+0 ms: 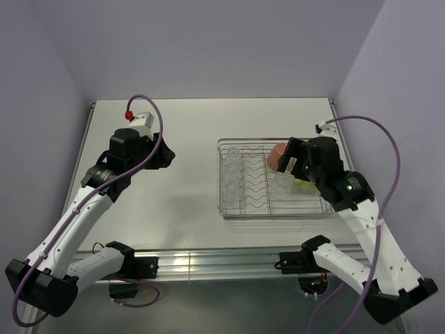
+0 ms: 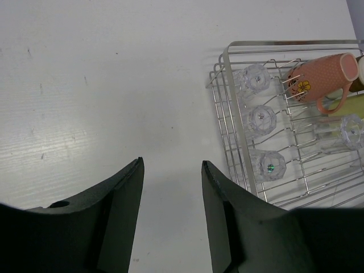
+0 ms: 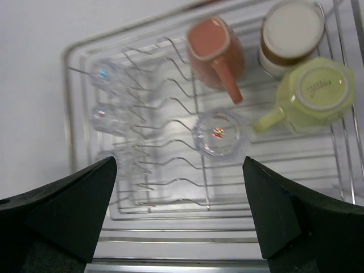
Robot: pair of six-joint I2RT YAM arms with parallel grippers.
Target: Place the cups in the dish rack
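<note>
Seven cups (image 3: pixel 220 133) sit in the dish rack (image 3: pixel 67 102).

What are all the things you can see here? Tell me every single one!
table: one, white, under everything
dish rack: one, shiny wire, on the table's right side
glasses: four, clear, in the rack; three in a row along its left side, one on the other side of the dividers
pink mug: one, pink, bottom up in the rack
yellow-green mug: one, pale yellow-green, bottom up in the rack
brown cup: one, brown with a white base, bottom up next to the yellow-green mug
left gripper: one, black, open, over bare table
right gripper: one, black, open, above the rack
</note>
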